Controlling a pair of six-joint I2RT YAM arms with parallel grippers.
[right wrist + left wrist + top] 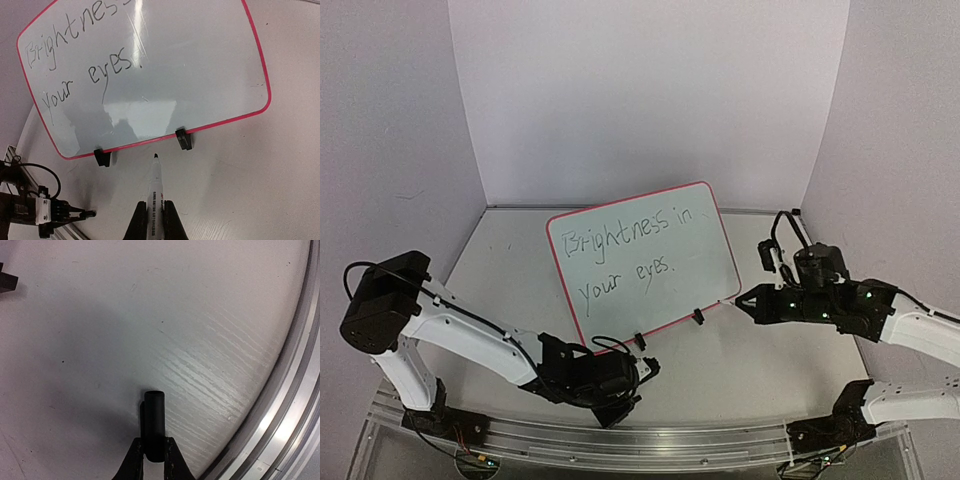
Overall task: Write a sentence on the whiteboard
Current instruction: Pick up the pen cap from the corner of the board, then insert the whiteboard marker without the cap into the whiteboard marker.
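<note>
The whiteboard (712,262) with its red-pink frame stands tilted on two black clip feet (183,139) at the middle of the table. The sentence (625,242) reads "Brightness in your eyes." in two lines, and part of it shows in the right wrist view (75,55). My right gripper (155,212) is shut on a white marker (154,192). Its uncapped black tip points at the table just in front of the board's lower edge (140,142). My left gripper (154,447) is shut on a black marker cap (154,415), low over the table near the front edge (632,380).
An aluminium rail (292,405) runs along the table's near edge, close to my left gripper. White walls enclose the back and sides. My left arm's gripper and cables show at the bottom left of the right wrist view (45,210).
</note>
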